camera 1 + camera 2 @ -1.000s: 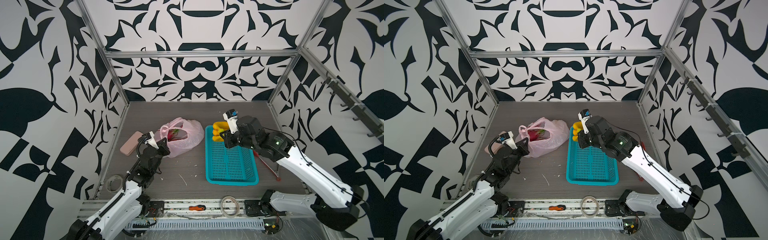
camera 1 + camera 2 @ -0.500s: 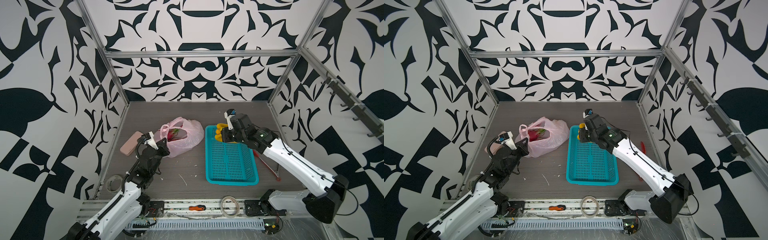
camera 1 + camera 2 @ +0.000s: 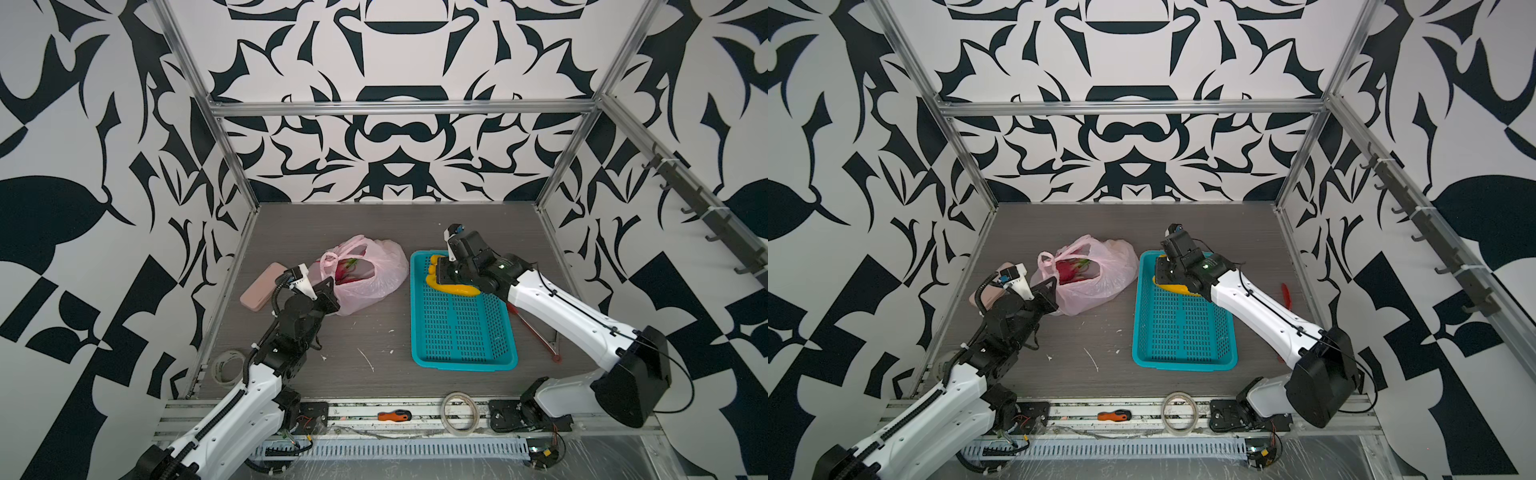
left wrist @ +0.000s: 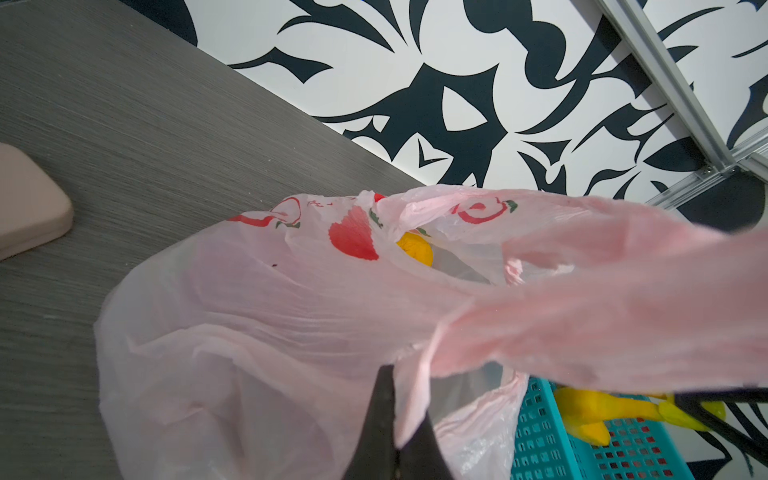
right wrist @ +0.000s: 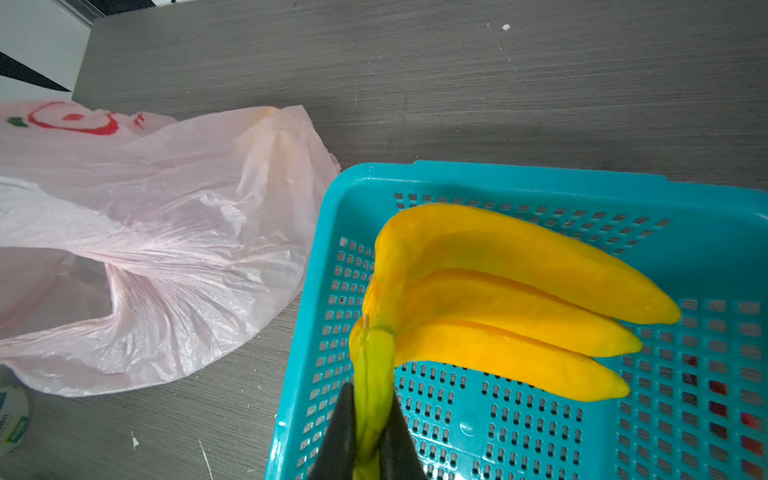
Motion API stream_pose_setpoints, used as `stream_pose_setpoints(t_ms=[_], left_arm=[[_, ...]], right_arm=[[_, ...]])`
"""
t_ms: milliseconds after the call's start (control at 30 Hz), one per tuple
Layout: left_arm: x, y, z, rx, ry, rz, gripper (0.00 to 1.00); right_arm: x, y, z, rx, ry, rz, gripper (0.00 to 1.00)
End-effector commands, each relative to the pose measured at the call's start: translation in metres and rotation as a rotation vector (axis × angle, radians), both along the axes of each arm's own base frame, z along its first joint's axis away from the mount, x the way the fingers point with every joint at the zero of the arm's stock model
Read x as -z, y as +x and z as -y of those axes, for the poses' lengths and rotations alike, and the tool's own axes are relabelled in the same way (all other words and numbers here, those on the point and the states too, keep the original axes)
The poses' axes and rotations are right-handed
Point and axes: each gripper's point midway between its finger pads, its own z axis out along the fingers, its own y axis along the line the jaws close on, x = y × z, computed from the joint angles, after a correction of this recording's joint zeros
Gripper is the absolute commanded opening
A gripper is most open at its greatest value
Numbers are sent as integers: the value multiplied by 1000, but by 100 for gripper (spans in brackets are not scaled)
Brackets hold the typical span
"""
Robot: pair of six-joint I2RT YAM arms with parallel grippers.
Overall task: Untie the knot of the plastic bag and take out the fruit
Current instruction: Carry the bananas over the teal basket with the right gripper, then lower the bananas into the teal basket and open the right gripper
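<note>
Pink, thin plastic is what the left gripper point(image 4: 402, 419) has between its dark fingers point(image 4: 380, 415). They are pressed together on a fold at the edge of the plastic bag point(image 3: 382, 270). The rest of the bag billows away ahead of the fingertips and rests on the grey table point(image 3: 353, 224). Its mouth gapes open just beyond the pinched fold. Through that opening a magenta dragon fruit point(image 3: 1068, 269) shows in both top views. Deeper in, farther from the gripper, the left wrist view shows a patch of something yellow.

A pale pink case point(image 3: 262, 286) lies near the left gripper, on the side away from the bag.

The right gripper point(image 5: 369, 436) is clamped on the green stem of the banana bunch point(image 5: 498, 266). The yellow fingers of the bunch fan out ahead of its tips, inside the teal basket point(image 5: 519, 176), at the end of it farthest from the arm's base. I cannot tell whether the bananas touch the basket floor. The bag lies outside the basket's rim, to one side of this gripper and between the two grippers.
</note>
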Motion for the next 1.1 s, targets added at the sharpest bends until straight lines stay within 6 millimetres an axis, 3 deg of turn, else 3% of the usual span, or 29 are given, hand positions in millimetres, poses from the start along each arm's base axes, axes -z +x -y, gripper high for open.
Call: stream_pose_setpoints(t_ms=[0, 533, 900, 1067], left_arm=[[-11, 1, 1, 7, -3, 29, 0], [-12, -1, 1, 14, -4, 32, 0], [-13, -4, -1, 8, 1, 37, 0], [-13, -5, -2, 7, 7, 37, 0]], right_arm=[[1, 4, 1, 16, 0, 13, 0], [40, 5, 1, 13, -60, -51, 1], [45, 7, 0, 18, -54, -54, 21], [50, 9, -2, 22, -52, -62, 22]])
